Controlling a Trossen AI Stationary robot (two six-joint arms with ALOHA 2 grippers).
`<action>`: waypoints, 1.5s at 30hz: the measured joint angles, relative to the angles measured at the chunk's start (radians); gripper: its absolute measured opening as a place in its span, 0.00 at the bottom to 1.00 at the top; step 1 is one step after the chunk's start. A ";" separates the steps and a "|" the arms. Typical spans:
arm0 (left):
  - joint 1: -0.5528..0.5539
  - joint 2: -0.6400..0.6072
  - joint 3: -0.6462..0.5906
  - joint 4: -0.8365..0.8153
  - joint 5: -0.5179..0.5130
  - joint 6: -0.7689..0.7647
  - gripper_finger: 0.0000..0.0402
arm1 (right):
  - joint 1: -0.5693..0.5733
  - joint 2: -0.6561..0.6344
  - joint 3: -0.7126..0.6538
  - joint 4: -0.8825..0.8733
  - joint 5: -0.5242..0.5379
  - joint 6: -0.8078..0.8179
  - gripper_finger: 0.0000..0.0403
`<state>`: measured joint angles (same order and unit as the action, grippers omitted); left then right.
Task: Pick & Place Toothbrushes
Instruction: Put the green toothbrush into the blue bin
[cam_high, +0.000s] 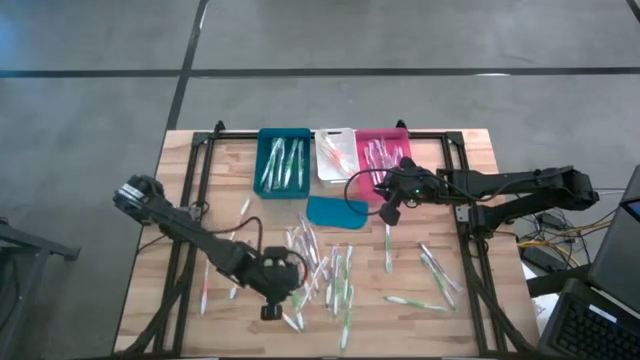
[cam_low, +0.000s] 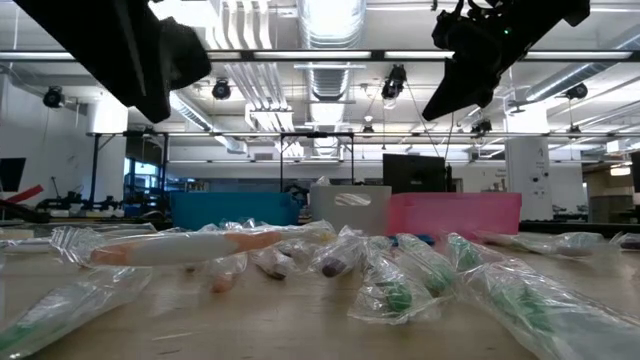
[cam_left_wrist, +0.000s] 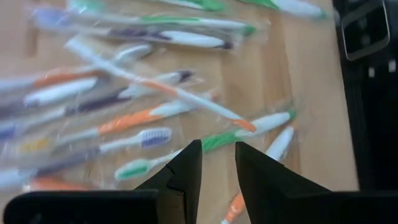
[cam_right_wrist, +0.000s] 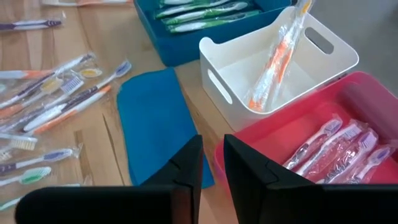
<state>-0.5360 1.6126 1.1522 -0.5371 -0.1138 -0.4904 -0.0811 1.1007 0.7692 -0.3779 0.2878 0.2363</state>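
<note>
along the desk's far edge, blue plastic bin (cam_high: 284, 160), white plastic bin (cam_right_wrist: 283, 65) & pink plastic bin (cam_right_wrist: 323, 134) each hold a few wrapped toothbrushes (cam_high: 325, 275); most lie loose mid-desk. right claw (cam_right_wrist: 212, 163) slightly open, empty, by pink bin; left claw (cam_left_wrist: 217, 163) part-open, empty, over pile.

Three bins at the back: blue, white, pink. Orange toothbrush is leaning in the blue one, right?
Not quite. The wrapped orange toothbrush leans in the white plastic bin, not the blue plastic bin, which holds green ones; the right wrist view shows it. The bin order is right.
</note>
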 joint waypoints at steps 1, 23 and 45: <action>-0.002 0.017 0.019 -0.008 0.002 0.050 0.26 | 0.000 0.000 0.000 0.003 0.000 0.002 0.16; -0.017 0.139 0.086 -0.051 0.046 0.901 0.26 | 0.002 0.000 0.002 0.022 -0.001 -0.008 0.19; -0.005 0.295 0.087 -0.028 -0.004 1.151 0.26 | 0.002 0.000 0.003 0.048 -0.003 -0.012 0.18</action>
<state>-0.5407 1.9077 1.2388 -0.5649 -0.1179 0.6609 -0.0788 1.1007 0.7719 -0.3295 0.2848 0.2245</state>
